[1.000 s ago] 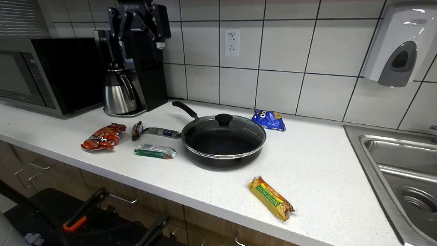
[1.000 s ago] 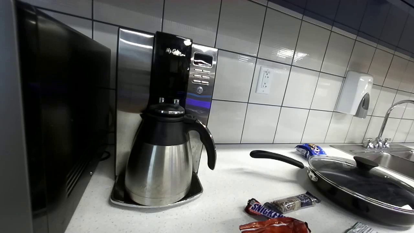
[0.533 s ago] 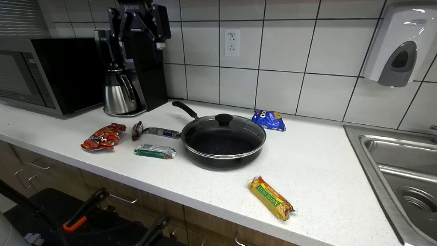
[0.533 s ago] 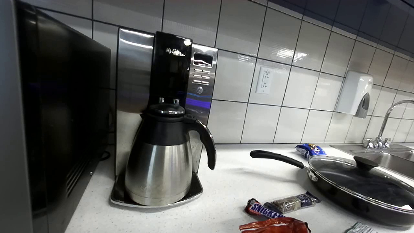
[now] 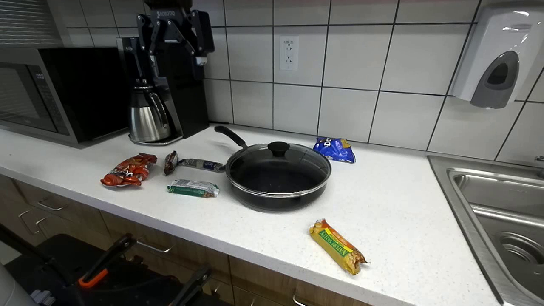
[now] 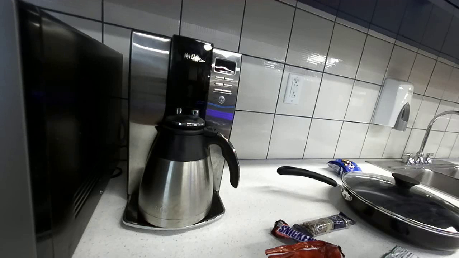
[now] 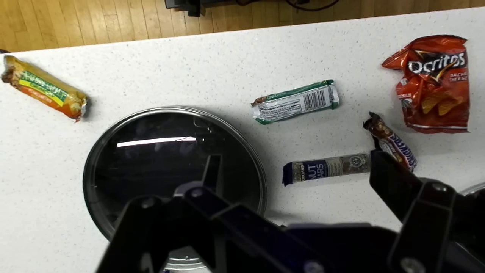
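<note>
Gripper (image 7: 296,170) hangs high over bench (image 7: 170,72), spread wide, nothing in its grip! Well below, nut bar (image 7: 329,169), just beside lidded pan (image 7: 147,163), back from bench's front edge. Looks like hover stage; touching anything calls for descent.

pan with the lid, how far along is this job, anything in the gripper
Looks not begun: the glass lid still sits on the pan. In hand: nothing; the open gripper hangs above the counter. Left, it seems: any handling of the red Doritos bag, Snickers, nut bar, green-wrapped bar, Nature Valley bar and blue bag, all lying loose on the counter.
</note>
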{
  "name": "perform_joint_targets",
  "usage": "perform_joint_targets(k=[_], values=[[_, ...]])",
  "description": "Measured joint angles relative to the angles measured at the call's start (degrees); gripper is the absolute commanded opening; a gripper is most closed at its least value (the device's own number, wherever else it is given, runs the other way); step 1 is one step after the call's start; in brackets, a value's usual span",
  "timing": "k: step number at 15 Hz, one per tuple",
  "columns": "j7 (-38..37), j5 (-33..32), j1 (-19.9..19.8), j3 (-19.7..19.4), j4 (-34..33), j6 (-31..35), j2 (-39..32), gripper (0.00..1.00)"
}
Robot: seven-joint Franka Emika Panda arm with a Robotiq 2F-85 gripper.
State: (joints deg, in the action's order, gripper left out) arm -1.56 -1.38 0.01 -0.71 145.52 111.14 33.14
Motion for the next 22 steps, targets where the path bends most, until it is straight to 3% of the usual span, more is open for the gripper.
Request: perform_joint_targets(k=[11, 22], values=[[-0.12, -1.46, -5.55, -3.29, 5.93, 13.30, -4.17, 1.00], [-0.31, -7.66, -10.79, -6.15, 5.55, 25.76, -13.98, 1.00]])
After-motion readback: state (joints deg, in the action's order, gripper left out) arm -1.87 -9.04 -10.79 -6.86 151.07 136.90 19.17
